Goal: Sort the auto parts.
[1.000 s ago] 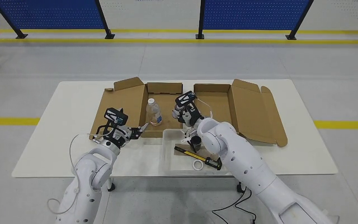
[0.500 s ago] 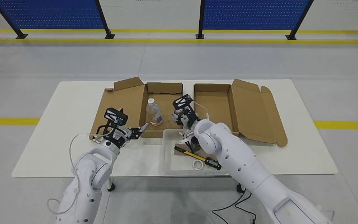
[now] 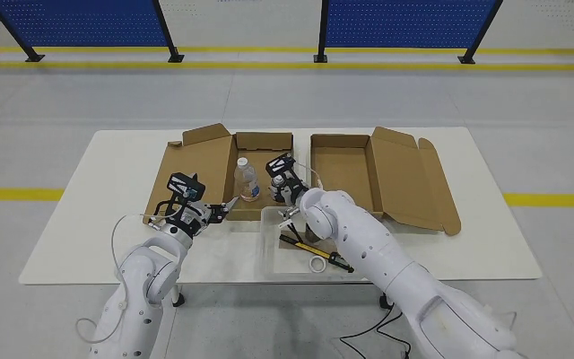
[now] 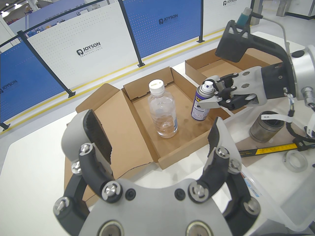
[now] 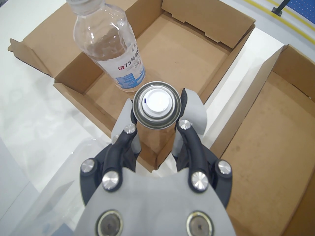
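Top view puts our right jaws over the left box's (image 3: pixel 265 142) 4 o'clock corner, clamped on the upright can (image 4: pixel 202 104); the bottle (image 3: pixel 246 179) stands inside at the can's 9 o'clock. Our left jaws gape wide above the desk (image 3: pixel 108 197) at that box's 7 o'clock. Bearing (image 4: pixel 267 130), caliper (image 4: pixel 268 149) and ring (image 4: pixel 295 160) lie at its 5 o'clock.

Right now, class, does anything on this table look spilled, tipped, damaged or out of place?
Nothing stands out. The clear bottle stands upright in the left cardboard box, and the spray can is held upright in the right pincer at that box's edge. No spill shows.
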Tool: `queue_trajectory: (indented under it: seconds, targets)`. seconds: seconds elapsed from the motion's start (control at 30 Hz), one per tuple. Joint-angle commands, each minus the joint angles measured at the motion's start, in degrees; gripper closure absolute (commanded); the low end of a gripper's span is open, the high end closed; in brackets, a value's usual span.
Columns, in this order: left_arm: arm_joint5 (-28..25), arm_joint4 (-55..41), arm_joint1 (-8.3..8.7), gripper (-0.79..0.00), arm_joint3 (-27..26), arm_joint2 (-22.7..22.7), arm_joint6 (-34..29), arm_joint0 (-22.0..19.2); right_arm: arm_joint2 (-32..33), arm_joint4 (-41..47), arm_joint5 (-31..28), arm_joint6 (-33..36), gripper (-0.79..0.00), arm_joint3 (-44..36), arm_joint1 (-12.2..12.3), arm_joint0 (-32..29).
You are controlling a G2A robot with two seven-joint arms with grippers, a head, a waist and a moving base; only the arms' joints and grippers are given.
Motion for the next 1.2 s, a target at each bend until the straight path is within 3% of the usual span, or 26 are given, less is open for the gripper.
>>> queue_trajectory:
  seconds: [0.0, 0.4, 0.67, 0.87, 1.17]
  targets:
    - [0.0, 0.0, 0.0, -0.785, 0.0, 0.0, 0.0, 0.0, -0.27, 0.14, -0.15, -0.13, -0.009, 1.54, -0.6, 0.34]
    - [0.0, 0.0, 0.0, -0.785, 0.0, 0.0, 0.0, 0.0, -0.64, 0.42, -1.83, -0.71, -0.148, 7.73, -3.32, 1.88]
    - [0.0, 0.0, 0.0, -0.785, 0.0, 0.0, 0.0, 0.0, -0.38, -0.24, -2.27, -1.01, -0.286, 9.86, -4.48, 2.41]
    - [0.0, 0.0, 0.0, -0.785, 0.0, 0.0, 0.0, 0.0, 0.16, -0.78, -2.32, -1.12, -0.286, 10.42, -4.98, 2.41]
    - [0.0, 0.0, 0.0, -0.785, 0.0, 0.0, 0.0, 0.0, 1.51, -1.95, -2.24, -0.98, -0.4, 10.09, -5.07, 1.9]
